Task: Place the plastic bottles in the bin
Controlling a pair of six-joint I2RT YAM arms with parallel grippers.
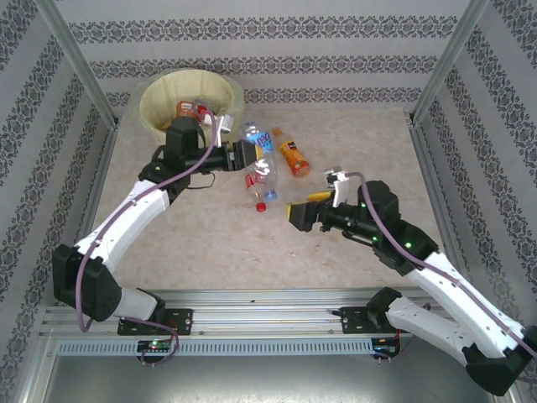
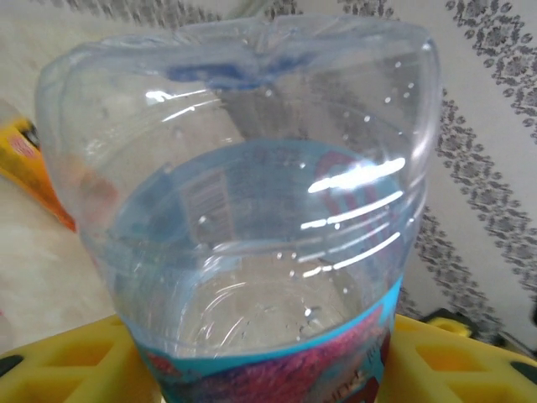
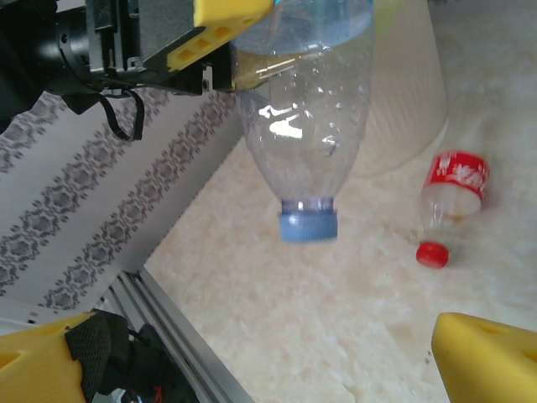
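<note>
So we've got the left claw (image 1: 248,156) clamped on a clear plastic bottle with a blue-and-pink label and a blue cap (image 3: 306,126). Its blocky yellow fingers (image 2: 109,336) squeeze the label band from both sides. The bottle is thin and glossy, with ribbed rings, a lobed base and little droplets on the inside of the wall. It hangs clear of the table with its long axis steep: base up on the claw's camera side, cap pointing down below the fingers.

Just beside that cap we see a clear bottle with a red label and red cap (image 3: 453,180). It lies flat on the mottled beige tabletop (image 1: 369,134), cap end toward the right claw. Out past the left claw's tips an orange-labelled bottle (image 1: 293,159) lies flat too. The round white bin with the pale yellow-green bag liner (image 1: 158,92) sits right behind the left claw's wrist, with some labelled bottles (image 1: 191,109) inside.

The right claw (image 1: 295,213) is near the held bottle's cap, yellow fingers spread wide with nothing between them.
</note>
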